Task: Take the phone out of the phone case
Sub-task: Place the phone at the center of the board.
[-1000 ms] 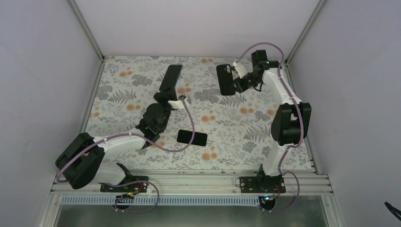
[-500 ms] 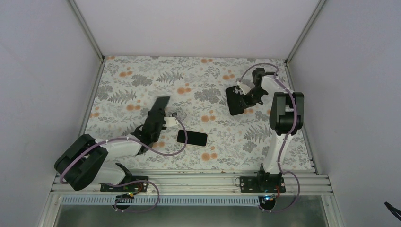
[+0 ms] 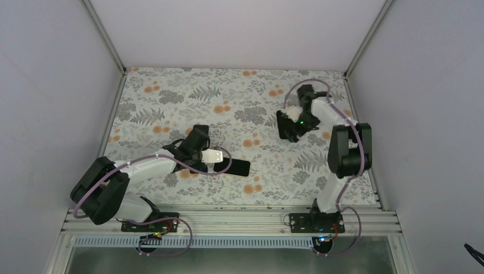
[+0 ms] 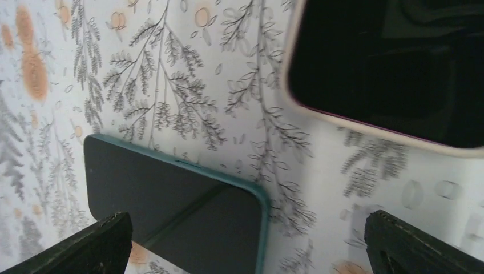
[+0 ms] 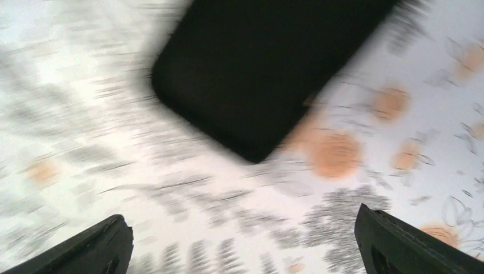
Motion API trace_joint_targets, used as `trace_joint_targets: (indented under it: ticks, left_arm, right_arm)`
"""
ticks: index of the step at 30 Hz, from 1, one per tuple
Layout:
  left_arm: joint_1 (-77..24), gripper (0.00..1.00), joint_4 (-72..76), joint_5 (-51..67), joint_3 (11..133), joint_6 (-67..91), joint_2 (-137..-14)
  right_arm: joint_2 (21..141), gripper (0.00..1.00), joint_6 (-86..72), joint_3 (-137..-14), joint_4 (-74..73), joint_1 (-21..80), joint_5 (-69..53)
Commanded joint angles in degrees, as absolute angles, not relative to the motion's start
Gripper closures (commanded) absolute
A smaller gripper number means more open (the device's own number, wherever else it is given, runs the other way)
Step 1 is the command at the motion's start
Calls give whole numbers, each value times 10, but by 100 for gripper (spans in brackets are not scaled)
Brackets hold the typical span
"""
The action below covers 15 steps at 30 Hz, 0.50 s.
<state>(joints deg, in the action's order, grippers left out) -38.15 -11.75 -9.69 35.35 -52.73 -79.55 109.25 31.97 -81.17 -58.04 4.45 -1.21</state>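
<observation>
Under my left gripper (image 4: 251, 251) a dark glossy slab in a teal phone case (image 4: 171, 211) lies flat on the floral table; the jaws stand open on either side of it, touching nothing. I cannot tell whether a phone is inside that case. In the top view the left gripper (image 3: 216, 161) hides part of it. A matte black slab (image 5: 268, 68) lies on the table just ahead of my open right gripper (image 5: 245, 245). From above, this black slab (image 3: 282, 127) is partly covered by the right gripper (image 3: 290, 124). I cannot tell whether it is a phone or a case.
Another dark phone with a pale pinkish rim (image 4: 394, 74) lies close ahead of the left gripper, at the table's front middle (image 3: 240, 167). Grey walls and metal posts enclose the floral table (image 3: 171, 97); a rail (image 3: 228, 220) runs along the near edge.
Both arms came down from holding their slabs in the air to the table. Both grippers opened and let the slabs go. The right wrist view is blurred by motion.
</observation>
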Motion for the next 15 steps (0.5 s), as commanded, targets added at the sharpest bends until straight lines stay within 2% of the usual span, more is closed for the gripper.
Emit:
trace_joint_targets:
  ticks: [1,4,9,15]
  left_arm:
    - [-377,0,-255,-10,410,-471,-735]
    - [-364,0,-313,29,474,-447,-700]
    - [-296,0,-358,69,561,-417,-661]
    - [-199,0,-343,91,565,-396,-604]
  right_arm:
    - [966,0,400,-722,-577,197,16]
    - [922,0,407,-694,-550,286,-3]
    - [970,0,382,-718,-521,340,-59]
    - [1015,0,376,-708,-458,404,-93]
